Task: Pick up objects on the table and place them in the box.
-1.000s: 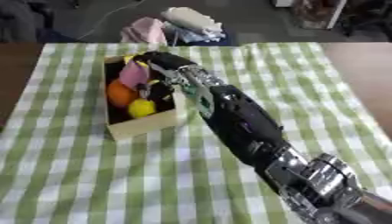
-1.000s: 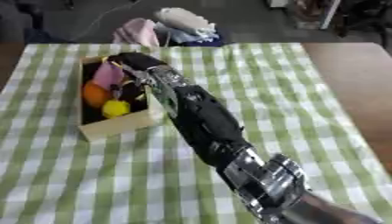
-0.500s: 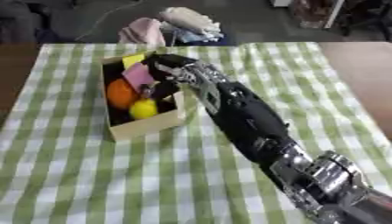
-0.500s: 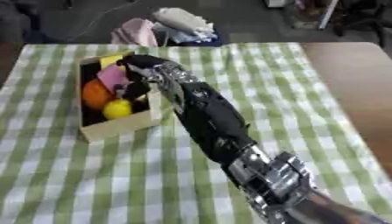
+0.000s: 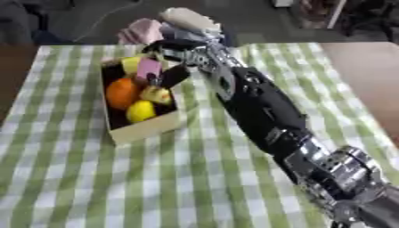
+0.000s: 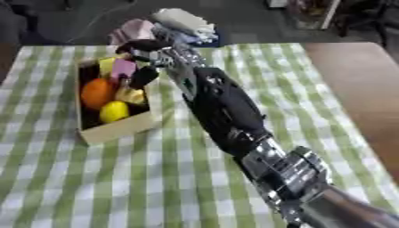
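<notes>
Right hand (image 5: 173, 60) over the box (image 5: 148, 128) — fingers rising clear.

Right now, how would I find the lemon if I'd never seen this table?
Look on the green checked cloth for the small tan box at its left. The lemon lies in the box's near end, just below the orange. It is the only bright yellow, egg-shaped thing there.

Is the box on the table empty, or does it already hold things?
It holds things. In the box lie an orange, a yellow fruit and a pink item.
</notes>
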